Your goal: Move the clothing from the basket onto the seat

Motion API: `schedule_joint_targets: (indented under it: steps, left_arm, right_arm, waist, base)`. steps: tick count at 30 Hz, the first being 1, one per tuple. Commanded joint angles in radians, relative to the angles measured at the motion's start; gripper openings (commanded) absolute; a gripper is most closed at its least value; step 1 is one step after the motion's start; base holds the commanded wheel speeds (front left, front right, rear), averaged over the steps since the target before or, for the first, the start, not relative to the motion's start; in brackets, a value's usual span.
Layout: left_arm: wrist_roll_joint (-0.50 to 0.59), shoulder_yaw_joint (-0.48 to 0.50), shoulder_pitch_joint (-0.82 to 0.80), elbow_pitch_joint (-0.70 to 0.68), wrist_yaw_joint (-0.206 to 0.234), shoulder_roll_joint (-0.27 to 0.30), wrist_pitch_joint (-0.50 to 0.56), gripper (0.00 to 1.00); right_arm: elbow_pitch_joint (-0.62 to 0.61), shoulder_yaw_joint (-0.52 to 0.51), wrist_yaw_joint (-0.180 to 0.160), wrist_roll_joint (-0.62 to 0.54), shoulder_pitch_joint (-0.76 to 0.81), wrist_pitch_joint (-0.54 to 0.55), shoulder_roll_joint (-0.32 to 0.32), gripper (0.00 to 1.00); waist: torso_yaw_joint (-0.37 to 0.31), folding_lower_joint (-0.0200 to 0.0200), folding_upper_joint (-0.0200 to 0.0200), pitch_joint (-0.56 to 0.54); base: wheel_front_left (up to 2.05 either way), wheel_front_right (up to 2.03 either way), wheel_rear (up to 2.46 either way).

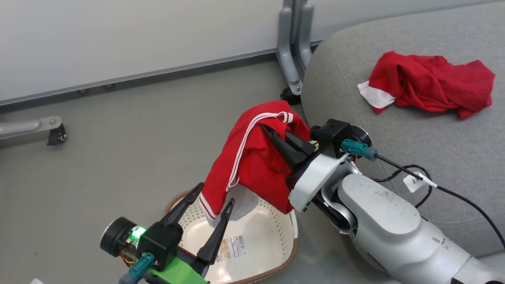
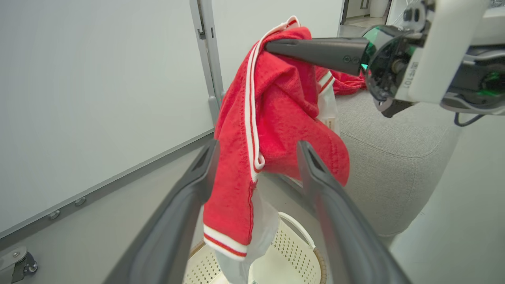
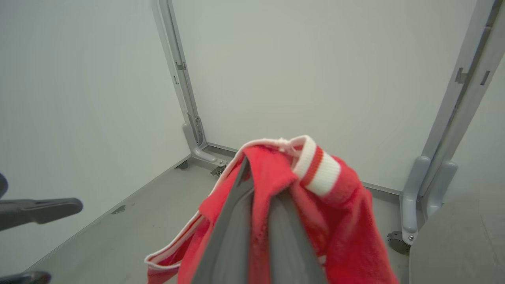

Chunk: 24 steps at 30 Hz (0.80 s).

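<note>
lying on grey seat (image 1: 446,142): red garment (image 1: 434,83) (grey floor (image 1: 138,130), pale walls (image 1: 118,35) around)

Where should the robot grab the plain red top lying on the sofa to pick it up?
Grab the bunched-up ridge in the middle of the red top, coming straight down from above. It lies crumpled and low on the sofa, so the raised folds stick up and should be easy to pinch. The white cuff lies flatter, so it is probably a harder grip.
</note>
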Motion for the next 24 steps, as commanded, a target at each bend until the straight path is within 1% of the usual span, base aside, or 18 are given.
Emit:
schedule_joint_targets:
  steps: [1, 6, 13, 18, 24]
  left_arm:
    - [0.006, 0.000, -0.022, -0.004, -0.003, 0.008, 0.004, 1.00]
    - [0.010, -0.008, -0.048, -0.013, -0.012, 0.007, 0.018, 1.00]
    - [0.023, -0.013, -0.087, -0.020, -0.020, 0.010, 0.034, 1.00]
    - [0.029, -0.021, -0.115, -0.016, -0.030, 0.007, 0.046, 1.00]
    - [0.038, -0.026, -0.152, -0.019, -0.040, -0.006, 0.045, 1.00]
  right_arm:
    - [-0.004, -0.008, 0.000, -0.007, -0.005, -0.007, -0.005, 0.00]
    - [-0.013, -0.047, 0.000, -0.018, 0.000, -0.007, -0.017, 0.00]
    - [-0.028, -0.142, 0.000, -0.039, 0.020, -0.008, -0.038, 0.00]
    - [-0.032, -0.217, 0.000, -0.059, 0.019, -0.008, -0.054, 0.00]
    - [-0.035, -0.341, 0.000, -0.079, -0.052, -0.008, -0.101, 0.00]
  waist:
    - [-0.104, 0.0000, -0.0001, 0.037]
    - [-0.192, 0.0000, -0.0001, 0.071]
    - [-0.273, 0.0000, -0.0001, 0.120]
    - [-0.300, 0.0000, -0.0001, 0.152]
    - [-0.288, 0.0000, -0.0001, 0.190]
  base:
    - [0.00, 0.00, 0.00]
    - [0.00, 0.00, 0.00]
    - [0.00, 0.00, 0.00]
    - [0.00, 0.00, 0.00]
    - [0.00, 0.00, 0.00]
